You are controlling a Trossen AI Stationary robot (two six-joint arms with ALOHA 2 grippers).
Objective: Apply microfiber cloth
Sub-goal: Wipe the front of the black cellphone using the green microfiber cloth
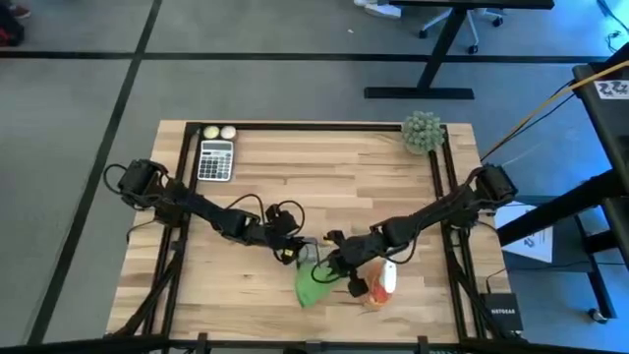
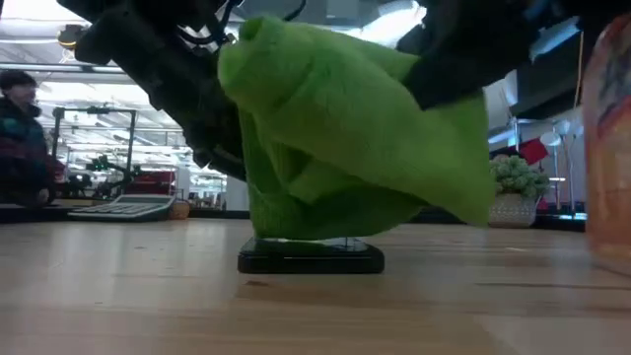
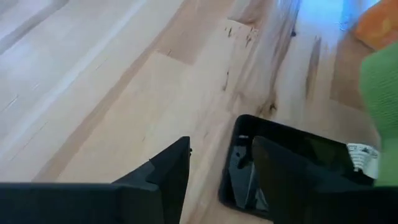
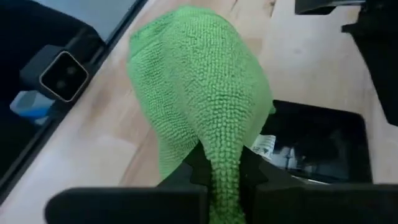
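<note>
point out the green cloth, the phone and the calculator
microfiber cloth [image 2: 335, 128], low view, middle of the hanging bunch.
phone [image 2: 311, 259], low view, its front edge on the table.
calculator [image 1: 215, 160], high view, middle of its keypad.

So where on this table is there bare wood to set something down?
Free patches: the wide middle between the grey calculator and the spiky ball plant, and the front left corner. Crowded: front centre, where the right pincer holds the bright green microfiber cloth over the black phone, with the left pincer and an orange-and-white bottle alongside.
</note>
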